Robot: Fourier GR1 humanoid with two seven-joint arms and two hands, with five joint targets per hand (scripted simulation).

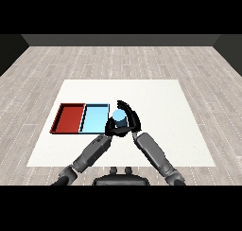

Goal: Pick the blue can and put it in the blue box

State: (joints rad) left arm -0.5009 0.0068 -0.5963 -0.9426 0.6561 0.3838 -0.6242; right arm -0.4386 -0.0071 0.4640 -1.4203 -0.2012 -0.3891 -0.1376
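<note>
Both forearms rise from the near edge to meet just right of the blue tray [94, 116]. Left hand has its fingers curled round the blue can [118, 116]; whether the right hand fingers are open or curled, I cannot tell. Crowded hands risk knocking the can, or clipping the tray's right rim on the bench [160, 107].

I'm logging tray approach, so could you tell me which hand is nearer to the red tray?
Left. The left hand, curled round the blue can, sits by the light blue tray's right edge; the right hand is farther right of the red tray.
</note>
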